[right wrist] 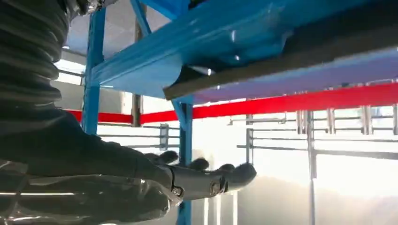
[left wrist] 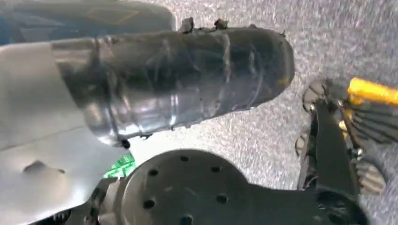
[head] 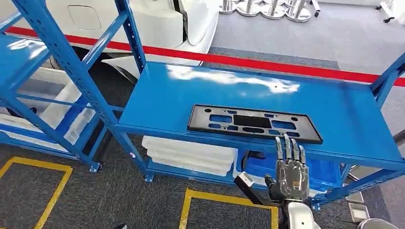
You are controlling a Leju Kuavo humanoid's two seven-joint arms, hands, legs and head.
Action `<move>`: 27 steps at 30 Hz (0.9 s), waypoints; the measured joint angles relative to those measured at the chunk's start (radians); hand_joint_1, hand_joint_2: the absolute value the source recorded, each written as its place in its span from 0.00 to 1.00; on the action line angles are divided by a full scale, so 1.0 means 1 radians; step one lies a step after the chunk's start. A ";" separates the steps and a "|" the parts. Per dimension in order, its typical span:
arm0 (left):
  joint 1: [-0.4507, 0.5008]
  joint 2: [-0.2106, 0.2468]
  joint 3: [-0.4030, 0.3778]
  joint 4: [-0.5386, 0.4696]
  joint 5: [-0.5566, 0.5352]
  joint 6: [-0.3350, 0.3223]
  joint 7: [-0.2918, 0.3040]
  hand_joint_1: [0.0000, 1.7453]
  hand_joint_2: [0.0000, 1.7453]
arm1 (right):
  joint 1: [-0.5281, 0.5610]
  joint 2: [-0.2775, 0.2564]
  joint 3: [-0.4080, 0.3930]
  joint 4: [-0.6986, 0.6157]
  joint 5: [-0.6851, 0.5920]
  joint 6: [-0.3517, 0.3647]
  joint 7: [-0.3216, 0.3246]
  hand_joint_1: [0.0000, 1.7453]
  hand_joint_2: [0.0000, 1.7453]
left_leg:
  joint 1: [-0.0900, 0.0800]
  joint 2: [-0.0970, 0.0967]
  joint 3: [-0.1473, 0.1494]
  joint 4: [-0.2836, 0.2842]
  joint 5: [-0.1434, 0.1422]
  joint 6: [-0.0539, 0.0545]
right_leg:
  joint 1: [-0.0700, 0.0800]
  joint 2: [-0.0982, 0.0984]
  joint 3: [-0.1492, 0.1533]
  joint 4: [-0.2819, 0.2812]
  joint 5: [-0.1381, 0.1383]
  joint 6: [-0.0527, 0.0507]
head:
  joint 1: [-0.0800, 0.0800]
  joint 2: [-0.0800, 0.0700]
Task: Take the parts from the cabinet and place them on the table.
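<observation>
A flat black plastic panel [head: 253, 124] with several rectangular cut-outs lies on the blue shelf [head: 191, 95] of the rack, close to the front edge. My right hand [head: 288, 168] is raised just in front of that edge, near the panel's right end, fingers straight and apart, holding nothing. The right wrist view looks, upside down, across the shelf's top [right wrist: 225, 37] with the fingers [right wrist: 206, 180] stretched out above its level. The left wrist view looks down at grey floor.
White trays [head: 188, 155] and a blue bin [head: 286, 171] sit on the lower shelf. A second blue rack [head: 38, 95] stands to the left. Yellow floor markings [head: 224, 200] lie before the rack, and a red line [head: 267, 64] runs behind it.
</observation>
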 joint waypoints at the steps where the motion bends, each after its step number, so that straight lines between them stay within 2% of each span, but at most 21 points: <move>1: 0.001 0.003 0.000 0.000 0.000 0.000 0.001 0.00 0.00 | 0.006 0.000 -0.003 -0.002 -0.003 0.003 -0.001 0.00 1.00 | 0.001 0.000 -0.038 0.075 -0.031 -0.002 | 0.000 0.000 0.000 0.002 -0.001 -0.001 | 0.000 0.000; 2: 0.003 0.009 0.000 0.000 0.000 0.000 0.001 0.00 0.00 | 0.013 0.000 -0.007 -0.006 -0.004 0.004 -0.001 0.00 1.00 | 0.001 0.000 -0.066 0.128 -0.044 -0.004 | 0.000 -0.001 -0.001 0.003 -0.003 -0.001 | 0.001 0.000; 3: 0.006 0.013 0.000 0.000 0.000 0.000 0.002 0.00 0.00 | 0.017 0.000 -0.011 -0.008 -0.004 0.006 -0.001 0.00 1.00 | 0.001 0.001 -0.072 0.136 -0.034 -0.007 | 0.000 -0.001 -0.001 0.006 -0.004 0.000 | 0.000 0.000; 4: 0.007 0.017 0.000 0.000 0.000 0.000 0.002 0.00 0.00 | 0.020 0.000 -0.016 -0.010 -0.004 0.006 -0.002 0.00 1.00 | 0.002 0.001 -0.054 0.098 0.000 -0.009 | -0.001 -0.001 -0.001 0.010 -0.007 0.001 | 0.000 0.000; 6: 0.007 0.022 0.000 0.000 0.000 0.000 0.002 0.00 0.00 | 0.020 0.000 -0.021 -0.016 -0.005 0.007 -0.002 0.00 1.00 | 0.005 0.002 0.029 -0.070 0.091 -0.010 | -0.003 0.002 0.000 0.021 -0.015 0.008 | 0.000 0.000; 7: 0.006 0.022 0.000 0.000 0.000 -0.001 0.002 0.00 0.00 | 0.020 0.000 -0.022 -0.020 -0.005 0.007 -0.002 0.00 1.00 | 0.006 0.004 0.066 -0.145 0.108 -0.008 | -0.003 0.002 -0.002 0.031 -0.021 0.014 | 0.000 0.000; 8: 0.003 0.023 0.000 0.000 0.000 -0.001 0.003 0.00 0.00 | 0.020 -0.001 -0.024 -0.024 -0.005 0.008 -0.002 0.00 1.00 | 0.003 0.003 0.071 -0.154 0.096 0.000 | 0.006 0.004 -0.009 0.044 -0.027 0.022 | -0.001 0.000; 9: 0.002 0.023 0.000 0.000 0.000 -0.002 0.005 0.00 0.00 | 0.021 -0.002 -0.026 -0.026 -0.006 0.011 -0.002 0.00 1.00 | 0.002 -0.001 0.065 -0.150 0.098 0.014 | 0.003 0.004 -0.012 0.044 -0.027 0.024 | 0.003 0.000; 11: 0.004 0.023 0.000 0.000 0.000 -0.001 0.006 0.00 0.00 | 0.021 -0.001 -0.031 -0.035 -0.012 0.018 -0.002 0.00 1.00 | -0.002 -0.001 0.063 -0.149 0.097 0.025 | 0.001 0.003 -0.010 0.039 -0.024 0.032 | 0.002 0.000; 13: 0.006 0.022 0.000 0.000 0.000 -0.001 0.007 0.00 0.00 | 0.023 -0.003 -0.038 -0.041 -0.024 0.029 -0.003 0.00 1.00 | 0.008 -0.001 0.066 -0.155 0.103 0.037 | 0.002 0.006 -0.015 0.055 -0.039 0.044 | 0.003 0.000; 15: 0.004 0.013 0.000 0.000 0.000 -0.001 0.008 0.00 0.00 | 0.022 -0.006 -0.042 -0.044 -0.029 0.031 -0.003 0.00 1.00 | 0.008 -0.001 0.065 -0.155 0.103 0.042 | -0.002 0.006 -0.060 0.155 -0.096 0.052 | 0.010 0.000; 21: 0.004 0.013 0.000 0.000 0.000 -0.001 0.008 0.00 0.00 | 0.022 -0.006 -0.042 -0.044 -0.029 0.031 -0.003 0.00 1.00 | 0.008 -0.001 0.065 -0.155 0.103 0.042 | -0.002 0.006 -0.060 0.155 -0.096 0.052 | 0.010 0.000; 23: 0.004 0.012 0.000 0.000 0.000 -0.001 0.008 0.00 0.00 | 0.022 -0.006 -0.043 -0.045 -0.030 0.032 -0.003 0.00 1.00 | 0.008 -0.001 0.064 -0.155 0.103 0.042 | -0.003 0.007 -0.070 0.175 -0.105 0.052 | 0.010 0.000; 24: 0.003 0.010 0.000 0.000 0.001 -0.001 0.008 0.00 0.00 | 0.022 -0.007 -0.044 -0.045 -0.035 0.033 -0.003 0.00 1.00 | 0.007 -0.001 0.064 -0.155 0.102 0.044 | -0.004 0.007 -0.108 0.253 -0.139 0.056 | 0.010 0.000; 25: 0.004 0.001 0.000 0.000 0.002 0.000 0.010 0.00 0.00 | 0.028 -0.007 -0.044 -0.045 -0.039 0.035 -0.003 0.00 1.00 | 0.004 -0.002 0.065 -0.155 0.100 0.047 | -0.005 0.007 -0.191 0.399 -0.175 0.057 | 0.010 0.000; 26: 0.004 0.001 0.000 0.000 0.002 0.000 0.010 0.00 0.00 | 0.030 -0.007 -0.044 -0.045 -0.040 0.036 -0.003 0.00 1.00 | 0.003 -0.003 0.066 -0.155 0.098 0.047 | -0.005 0.007 -0.188 0.383 -0.152 0.054 | 0.010 0.000; 27: 0.004 0.000 0.000 0.000 0.003 -0.003 0.012 0.00 0.00 | 0.026 -0.009 -0.051 -0.050 -0.059 0.039 -0.002 0.00 1.00 | -0.002 -0.009 0.077 -0.155 0.087 0.035 | 0.013 0.002 -0.036 0.049 -0.014 0.007 | 0.010 0.000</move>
